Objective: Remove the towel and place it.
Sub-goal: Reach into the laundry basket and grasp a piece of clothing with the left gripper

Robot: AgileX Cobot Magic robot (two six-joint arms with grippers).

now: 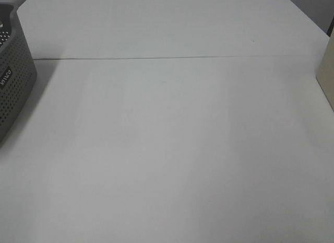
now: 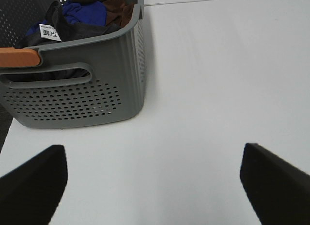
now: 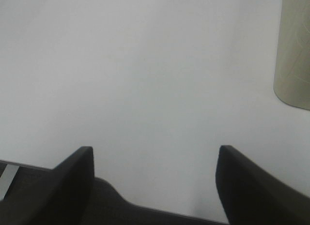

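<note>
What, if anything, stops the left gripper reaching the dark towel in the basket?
Probably nothing, so yes: left gripper open, table between bare, basket open-topped, towel exposed behind its near wall.

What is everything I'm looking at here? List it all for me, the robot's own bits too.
table: one, white, fills the high view.
basket: one, grey, perforated plastic, at the table's left edge.
towel: one, near-black, bunched inside the basket, with a white tag lying on it.
blue cloth: one, blue, in the basket beside the towel.
brown cloth: one, brown, in the basket by its far wall.
orange piece: one, orange-brown, at the basket's rim; cannot tell what it is.
beige object: one, beige, cut off at the table's right edge; unidentifiable.
left gripper: one, black, open, above bare table facing the basket.
right gripper: one, black, open, above bare table near the beige object.
</note>
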